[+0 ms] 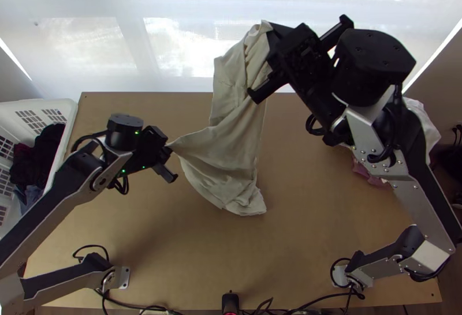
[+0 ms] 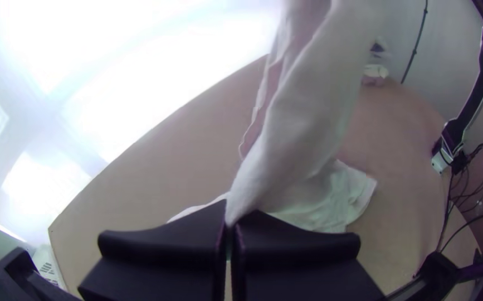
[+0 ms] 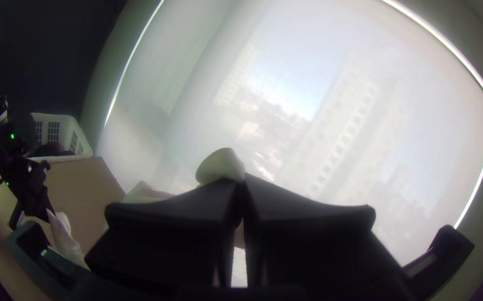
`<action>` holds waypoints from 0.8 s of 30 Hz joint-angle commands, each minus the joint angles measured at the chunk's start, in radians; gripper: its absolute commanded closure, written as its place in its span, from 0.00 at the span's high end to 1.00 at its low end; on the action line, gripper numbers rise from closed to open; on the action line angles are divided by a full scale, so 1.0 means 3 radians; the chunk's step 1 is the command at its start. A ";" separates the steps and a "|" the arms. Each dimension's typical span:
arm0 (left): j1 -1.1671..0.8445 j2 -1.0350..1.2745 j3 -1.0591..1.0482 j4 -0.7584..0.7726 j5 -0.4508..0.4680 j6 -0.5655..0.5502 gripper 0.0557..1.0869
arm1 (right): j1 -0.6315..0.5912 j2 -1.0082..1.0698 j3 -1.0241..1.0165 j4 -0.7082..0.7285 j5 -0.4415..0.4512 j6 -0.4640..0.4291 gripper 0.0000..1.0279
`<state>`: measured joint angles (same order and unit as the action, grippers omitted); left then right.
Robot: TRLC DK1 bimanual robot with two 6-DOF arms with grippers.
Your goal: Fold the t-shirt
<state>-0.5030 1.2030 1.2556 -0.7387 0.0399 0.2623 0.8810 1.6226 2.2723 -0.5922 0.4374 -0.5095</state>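
In the top view the cream t-shirt [image 1: 226, 142] hangs bunched and stretched between both grippers, its lower end near or on the table. My left gripper [image 1: 168, 150], left of the shirt, pinches a pulled-out corner; in the left wrist view the shirt [image 2: 291, 145] rises from between the closed fingers of the left gripper [image 2: 230, 223]. Higher up, at the far side, my right gripper [image 1: 270, 31] holds the shirt's upper end. From the right wrist, a bit of shirt [image 3: 222, 165] pokes out above the right gripper [image 3: 240, 187], whose fingers are together.
At the left of the top view a white basket [image 1: 68, 120] holds dark clothes [image 1: 43, 153]. White and pink cloth [image 1: 424, 122] lies at the right, partly behind the right arm. Bare wooden table [image 1: 300, 222] spreads in front of the shirt; cables run along its near edge.
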 commanded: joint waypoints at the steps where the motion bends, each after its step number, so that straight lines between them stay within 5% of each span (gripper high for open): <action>1: 0.0393 -0.0252 0.0309 -0.0176 -0.0005 -0.0041 0.03 | -0.0206 -0.0188 -0.0058 -0.0153 -0.0006 0.0077 0.03; 14: 0.0838 -0.0369 0.1265 -0.0396 -0.0005 -0.0092 0.03 | -0.0309 -0.0510 -0.0232 -0.1140 -0.0113 0.0660 0.03; 24: 0.0951 -0.0257 0.2078 -0.0442 -0.0010 -0.0097 0.03 | -0.0232 -0.0556 0.0070 -0.1247 -0.0139 0.0681 0.03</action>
<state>-0.2504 1.1049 1.7248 -0.8627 0.0368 0.2356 0.8051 1.4689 2.2547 -0.9367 0.4004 -0.3202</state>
